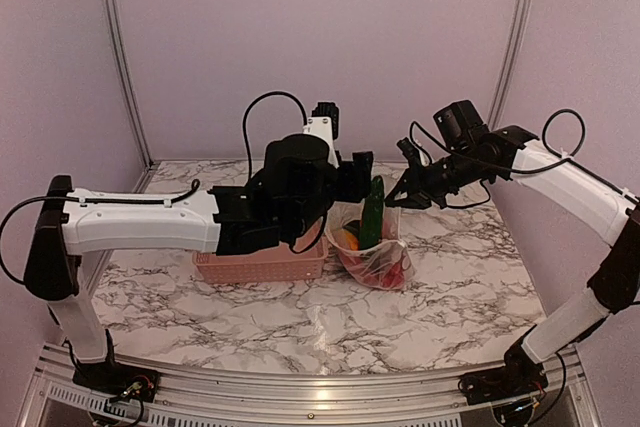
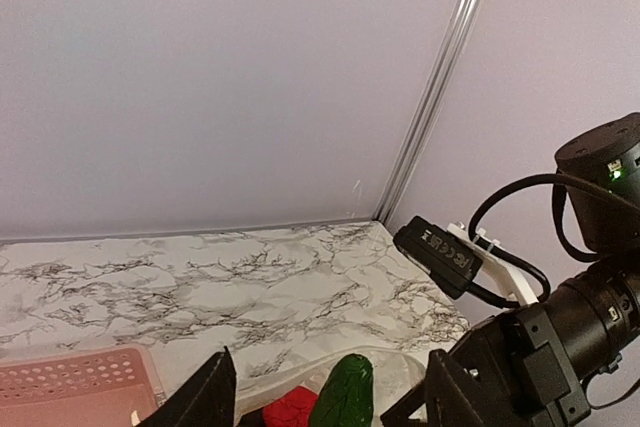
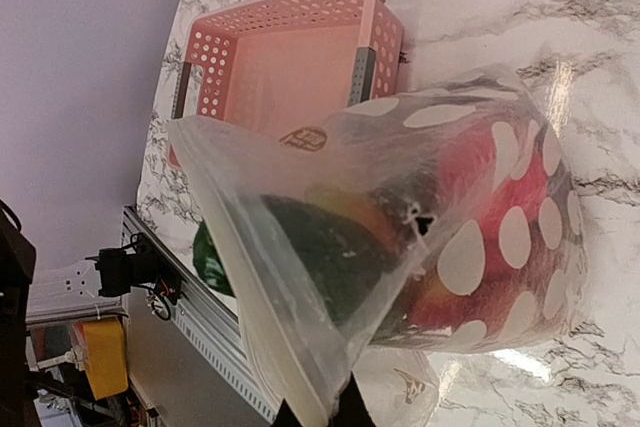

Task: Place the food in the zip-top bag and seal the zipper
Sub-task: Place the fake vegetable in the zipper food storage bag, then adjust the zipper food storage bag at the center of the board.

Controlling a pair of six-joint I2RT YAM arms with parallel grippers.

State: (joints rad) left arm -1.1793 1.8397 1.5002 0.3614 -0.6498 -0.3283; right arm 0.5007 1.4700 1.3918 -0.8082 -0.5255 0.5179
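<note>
The clear dotted zip-top bag (image 1: pixel 378 259) stands on the table right of the basket, with red (image 1: pixel 396 269) and orange (image 1: pixel 347 239) food inside. A long green piece (image 1: pixel 372 211) stands upright, sticking out of its mouth. My right gripper (image 1: pixel 402 193) is shut on the bag's mouth edge and holds it up; in the right wrist view (image 3: pixel 318 413) the zipper strip (image 3: pixel 250 287) runs up from the fingers. My left gripper (image 1: pixel 352 175) is open beside the green piece; in the left wrist view (image 2: pixel 330 365) the green piece (image 2: pixel 345 392) rises between the wide-apart fingers, untouched.
The pink lattice basket (image 1: pixel 262 263) sits under my left arm and looks empty in the right wrist view (image 3: pixel 290 67). The right wrist camera (image 2: pixel 440 253) and its cable hang close to my left gripper. Back walls enclose the marble table (image 1: pixel 470 297).
</note>
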